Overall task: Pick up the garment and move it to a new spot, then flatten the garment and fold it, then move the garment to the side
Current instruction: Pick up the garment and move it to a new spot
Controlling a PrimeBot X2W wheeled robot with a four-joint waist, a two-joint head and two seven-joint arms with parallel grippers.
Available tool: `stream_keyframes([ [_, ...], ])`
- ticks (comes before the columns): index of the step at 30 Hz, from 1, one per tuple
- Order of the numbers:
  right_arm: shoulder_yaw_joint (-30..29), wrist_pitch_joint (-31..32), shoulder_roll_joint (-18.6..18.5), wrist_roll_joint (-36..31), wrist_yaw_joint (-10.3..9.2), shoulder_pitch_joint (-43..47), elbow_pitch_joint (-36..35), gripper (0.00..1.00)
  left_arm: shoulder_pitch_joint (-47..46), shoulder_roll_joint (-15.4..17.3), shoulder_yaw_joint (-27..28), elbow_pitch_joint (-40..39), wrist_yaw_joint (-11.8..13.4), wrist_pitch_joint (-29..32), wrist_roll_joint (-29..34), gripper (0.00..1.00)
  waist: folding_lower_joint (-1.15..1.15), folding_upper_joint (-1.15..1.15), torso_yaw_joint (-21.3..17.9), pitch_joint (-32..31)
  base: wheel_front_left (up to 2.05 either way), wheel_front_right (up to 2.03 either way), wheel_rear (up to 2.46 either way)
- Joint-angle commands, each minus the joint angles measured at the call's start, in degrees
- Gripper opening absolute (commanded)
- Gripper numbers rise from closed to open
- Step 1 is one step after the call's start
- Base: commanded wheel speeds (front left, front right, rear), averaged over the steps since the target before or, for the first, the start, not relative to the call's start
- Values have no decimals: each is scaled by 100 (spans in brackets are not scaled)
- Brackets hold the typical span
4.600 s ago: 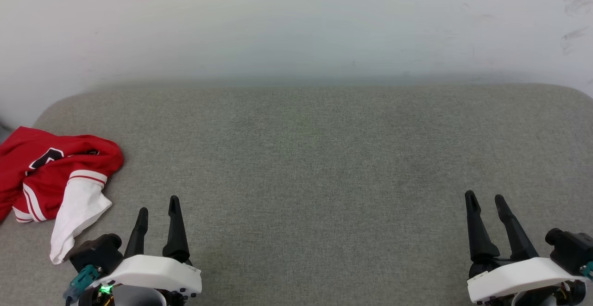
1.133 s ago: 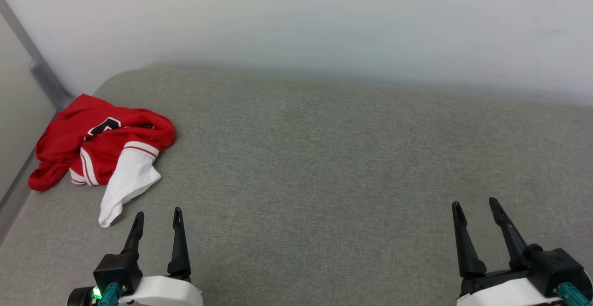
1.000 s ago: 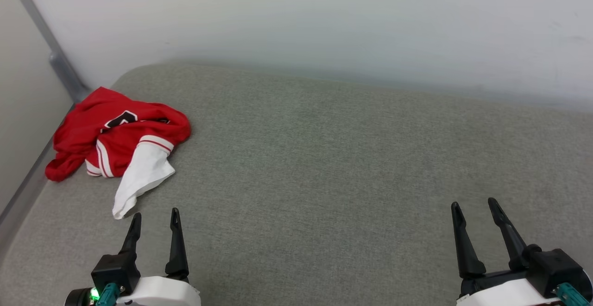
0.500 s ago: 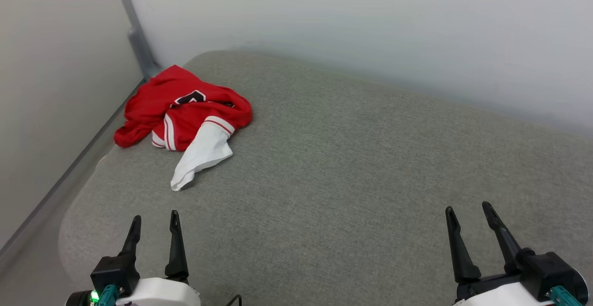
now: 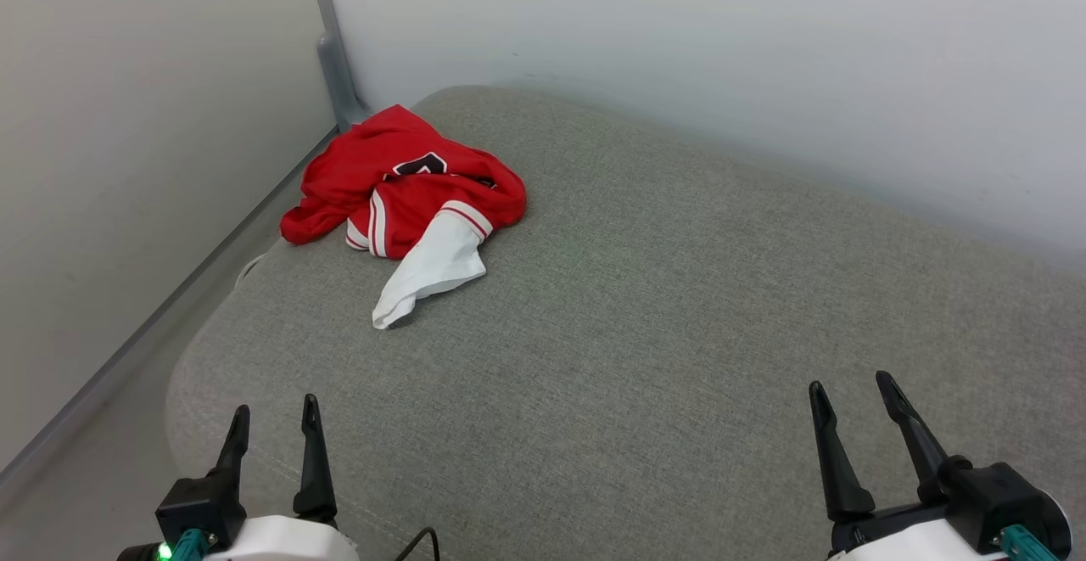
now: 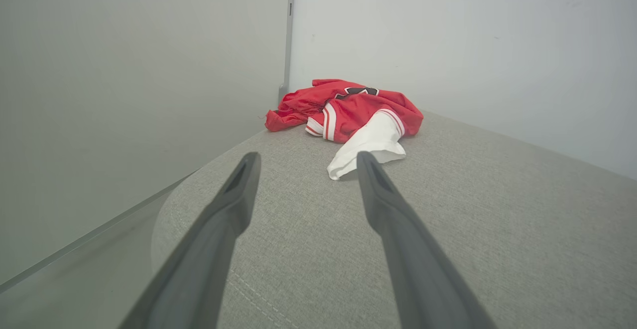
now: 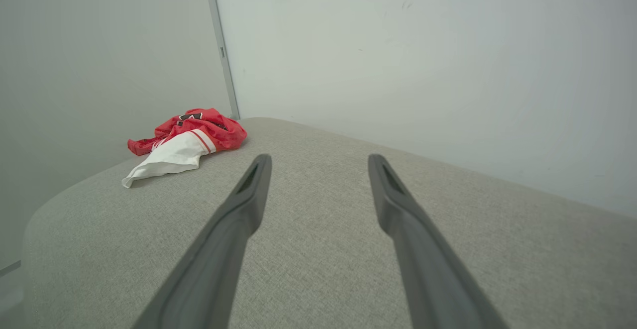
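Observation:
The garment (image 5: pixel 407 196) lies crumpled at the far left corner of the grey cushioned surface (image 5: pixel 645 315), red with a white sleeve trailing toward me and part of a black number showing. It appears as a garment (image 6: pixel 351 112) ahead of the left fingers and as a small garment (image 7: pixel 191 132) at the left of the right wrist view. My left gripper (image 5: pixel 275 408) (image 6: pixel 303 156) is open and empty near the front left edge, well short of the sleeve tip. My right gripper (image 5: pixel 848 383) (image 7: pixel 318 157) is open and empty at the front right.
Pale walls (image 5: pixel 679 52) meet in a corner just behind the garment, with a grey vertical strip (image 5: pixel 333 43) at the joint. The cushion's rounded left edge (image 5: pixel 182 366) drops to a floor strip beside the left wall. A thin black cable (image 5: pixel 420 541) shows near my left wrist.
The head camera has turned left, so the garment now sits nearer the picture's middle and the left wall has come into view. The garment lies as before. Both grippers stay open.

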Motion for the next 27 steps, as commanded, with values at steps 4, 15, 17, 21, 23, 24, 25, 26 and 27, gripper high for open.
stream_keyframes([
  [4, 29, -14, -1, -27, -4, -15, 0, 100, -54, -3, 85, 48, -45, -14, -34, 100, 0, 0, -4, 31, 0, 0, 0],
  [15, 14, -15, -1, -466, -4, -426, -175, 100, -1641, 291, 1006, 257, -655, -14, -251, 100, 0, 0, -392, 772, 0, 0, 0],
  [17, -26, -14, -2, -576, -4, -509, -214, 100, -2069, 483, 1135, 322, -745, -14, -333, 100, 0, 0, -493, 961, 0, 0, 0],
  [21, -98, -14, -5, -762, -4, -641, -307, 100, -2861, 798, 1383, 413, -844, -14, -678, 100, 0, 0, -667, 1348, 0, 0, 0],
  [23, -147, -14, -56, -833, -4, -679, -359, 100, -3254, 960, 1360, 522, -868, -14, -800, 100, 0, 0, -725, 1539, 0, 0, 0],
  [24, -168, -14, -90, -860, -4, -708, -382, 100, -3473, 1055, 1356, 586, -870, -14, -875, 100, 0, 0, -750, 1642, 0, 0, 0],
  [25, -179, -14, -117, -877, -4, -746, -409, 100, -3658, 1154, 1312, 658, -869, -14, -946, 100, 0, 0, -771, 1735, 0, 0, 0],
  [26, -197, -14, -147, -888, -4, -781, -437, 100, -3829, 1264, 1206, 779, -871, -14, -1008, 100, 0, 0, -787, 1808, 0, 0, 0],
  [27, -196, -14, -171, -905, -4, -800, -462, 100, -3992, 1402, 1090, 898, -872, -14, -1081, 100, 0, 0, -809, 1887, 0, 0, 0],
])
